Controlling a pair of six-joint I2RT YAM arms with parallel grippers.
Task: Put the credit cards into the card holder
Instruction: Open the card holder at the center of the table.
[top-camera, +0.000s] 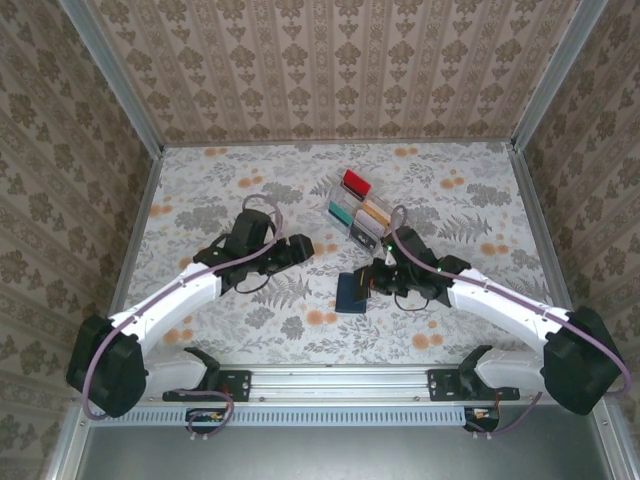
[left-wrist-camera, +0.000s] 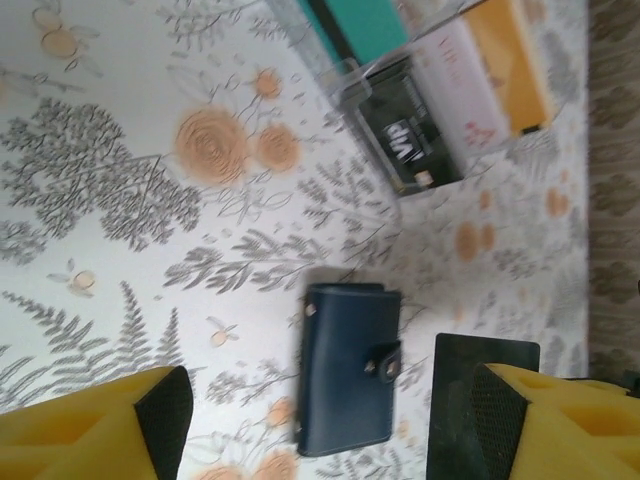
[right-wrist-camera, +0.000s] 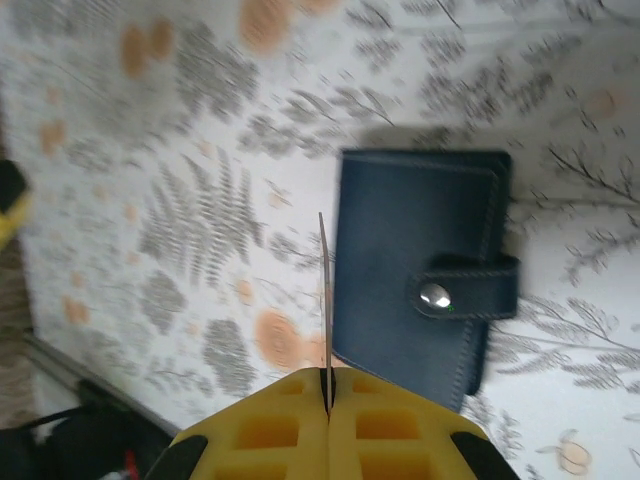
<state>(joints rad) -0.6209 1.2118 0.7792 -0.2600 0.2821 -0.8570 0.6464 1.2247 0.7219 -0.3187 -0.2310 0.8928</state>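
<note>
1. Toward the near edge of the worktop (top-camera: 200, 190), the right jaws are pressing together on a thin credit card (right-wrist-camera: 323, 300). They are holding it upright and edge-on between yellow fingers (right-wrist-camera: 260, 435), so its print is not showing.
2. The left jaws are standing spread, with their fingers (left-wrist-camera: 70, 440) touching nothing.
3. The card holder (top-camera: 350, 292) is lying closed just beside the held card, about midway between the left and right edges. Its long axis is running near edge to far edge, and its snapped tab (right-wrist-camera: 465, 293) is wrapping toward the right edge.
4. Farther back, a clear rack (top-camera: 330, 190) is holding a red card (top-camera: 356, 181), a teal card (top-camera: 342, 211), an orange card (left-wrist-camera: 510, 60), a white-pink card (left-wrist-camera: 455, 85) and a dark card (left-wrist-camera: 405, 135). The dark card's white lettering is too blurred to read.
</note>
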